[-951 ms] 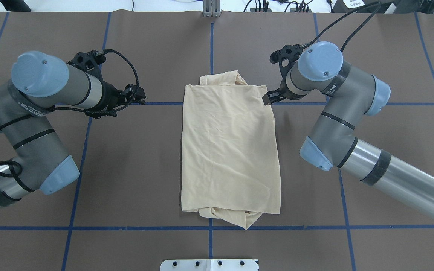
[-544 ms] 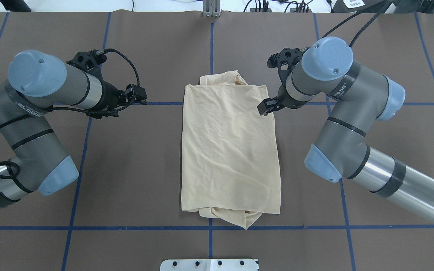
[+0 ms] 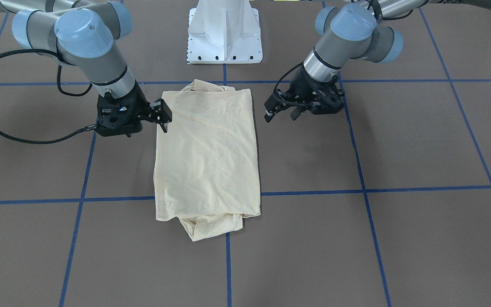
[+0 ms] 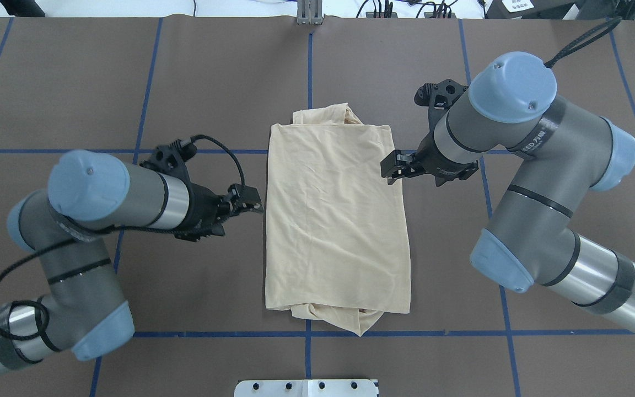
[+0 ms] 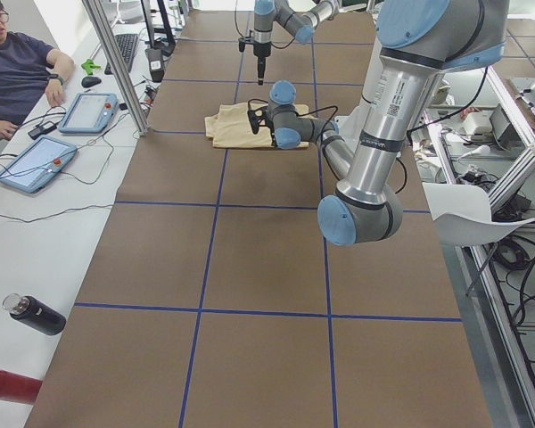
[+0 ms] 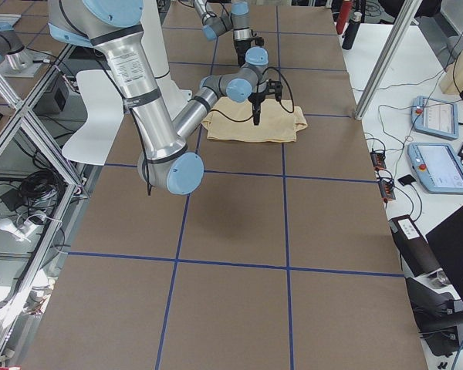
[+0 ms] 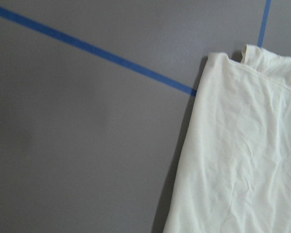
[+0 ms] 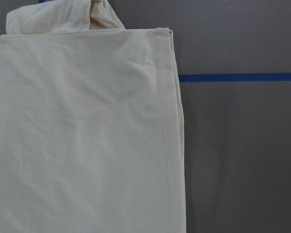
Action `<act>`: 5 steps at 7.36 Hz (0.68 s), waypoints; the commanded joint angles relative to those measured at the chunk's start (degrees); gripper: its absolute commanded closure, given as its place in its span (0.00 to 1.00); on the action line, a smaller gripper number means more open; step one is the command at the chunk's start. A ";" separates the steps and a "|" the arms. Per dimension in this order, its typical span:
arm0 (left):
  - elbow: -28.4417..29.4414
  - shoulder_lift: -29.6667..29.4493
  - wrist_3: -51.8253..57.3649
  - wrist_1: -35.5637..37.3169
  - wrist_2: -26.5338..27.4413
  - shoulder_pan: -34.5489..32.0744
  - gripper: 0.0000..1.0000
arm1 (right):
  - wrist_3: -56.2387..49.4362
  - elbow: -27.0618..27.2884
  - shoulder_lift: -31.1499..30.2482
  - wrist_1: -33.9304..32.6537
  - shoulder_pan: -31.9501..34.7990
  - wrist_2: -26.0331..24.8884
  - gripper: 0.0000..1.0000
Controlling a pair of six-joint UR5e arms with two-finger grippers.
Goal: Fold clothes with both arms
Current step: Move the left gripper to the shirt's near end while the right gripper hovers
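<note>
1. One pale cream-yellow folded fabric shirt (image 4: 335, 220).
2. Two grey metallic robot arms with light blue joint caps: the left arm (image 4: 130, 196) and the right arm (image 4: 538, 165).
3. Two black two-finger end effectors, one per arm: the left end effector (image 3: 280, 115) and the right end effector (image 4: 389, 166).
4. One white pedestal base (image 3: 225, 32).
5. One brown-covered table (image 4: 185, 286), marked with blue tape lines.
6. One seated person (image 5: 13, 76), seen in the exterior left view.
7. Two grey-blue handheld touchscreen pendants: the farther pendant (image 5: 91, 111) and the nearer pendant (image 5: 27, 165).
8. Two cylindrical bottles: one black bottle (image 5: 34, 315) and one red bottle (image 5: 4, 385).
</note>
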 commanded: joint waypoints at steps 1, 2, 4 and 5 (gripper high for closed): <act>0.36 0.20 -6.69 -4.52 5.56 8.69 0.00 | 3.70 3.26 -1.26 0.16 -0.68 1.39 0.00; 0.71 0.37 -6.88 -4.69 5.93 9.25 0.00 | 4.85 3.26 -1.26 0.24 -1.21 1.31 0.00; 2.20 0.37 -6.79 -4.78 5.93 10.82 0.00 | 4.86 3.26 -1.17 0.33 -1.65 1.31 0.00; 3.08 -0.15 -6.79 -4.69 5.93 11.79 0.00 | 4.86 3.26 -1.17 0.33 -1.83 1.23 0.00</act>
